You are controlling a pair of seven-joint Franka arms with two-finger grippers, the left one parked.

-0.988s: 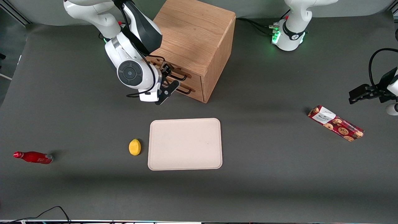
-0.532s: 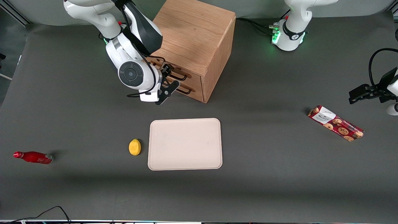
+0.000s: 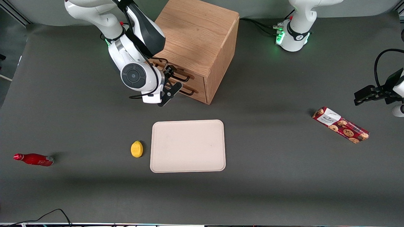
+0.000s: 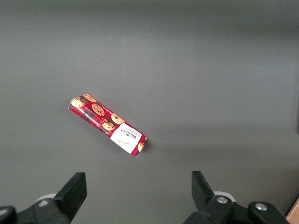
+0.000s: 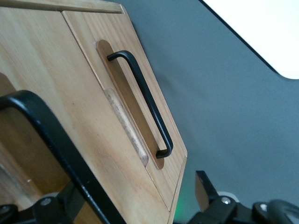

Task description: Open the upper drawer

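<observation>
The wooden cube cabinet (image 3: 195, 34) stands at the back of the table with both drawers shut. The upper drawer (image 3: 197, 80) has a thin dark bar handle (image 3: 183, 76); the lower drawer (image 3: 199, 94) lies just beneath it. My right gripper (image 3: 170, 79) is open in front of the upper drawer, at its handle. In the right wrist view the upper drawer (image 5: 46, 70) fills the frame close up. Its handle (image 5: 51, 135) runs between the open fingers of my gripper (image 5: 138, 191), close to one of them. The lower drawer (image 5: 98, 28) and its handle (image 5: 147, 102) show farther off.
A cream tray (image 3: 187, 145) lies nearer the front camera than the cabinet, with a lemon (image 3: 136, 148) beside it. A red bottle (image 3: 33, 159) lies toward the working arm's end. A cookie box (image 3: 341, 125) lies toward the parked arm's end and shows in the left wrist view (image 4: 107, 125).
My right arm has shifted very slightly toward the cabinet. The gripper stays open at the upper handle and the drawer has not moved.
</observation>
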